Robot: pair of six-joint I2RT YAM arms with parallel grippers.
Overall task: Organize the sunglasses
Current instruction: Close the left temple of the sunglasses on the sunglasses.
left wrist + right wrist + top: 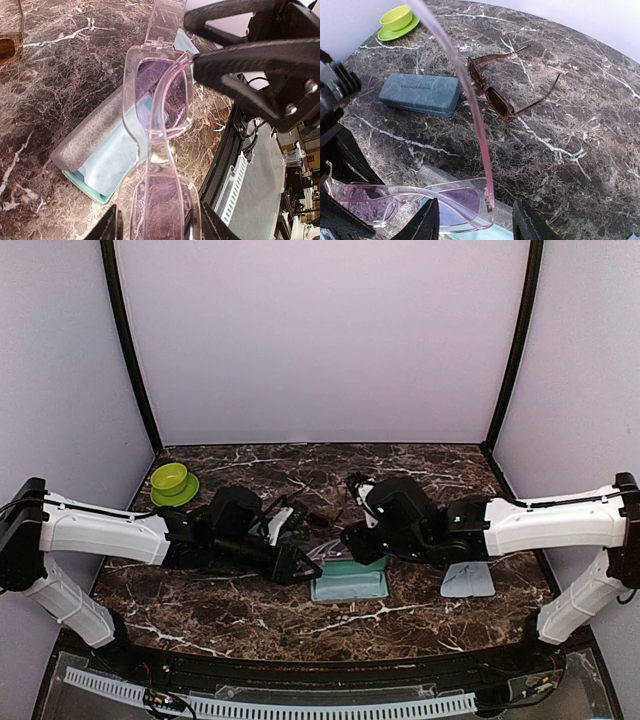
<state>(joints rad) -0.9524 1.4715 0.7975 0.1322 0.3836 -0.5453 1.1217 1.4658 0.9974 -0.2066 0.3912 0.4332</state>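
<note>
Overall, you're working on a dark marble counter veined in white, closed in by plain lavender walls. A green cup on its saucer sits at the far left. An open teal case with a pale blue lining cloth lies at the front middle, and 1 more light-blue cloth lies flat to its right.

You have 2 pairs. The brown-lensed sunglasses rest on the counter beside a shut blue-grey case, temples unfolded. The purple-tinted sunglasses, clear pink in the frame, hang in the air above the open teal case.

Both arms reach in low from the sides and meet at the middle. Your left pincer grips the purple pair across 1 lens. Your right pincer straddles the other end, by the hinge of an unfolded temple, but it is not clamped there yet.
</note>
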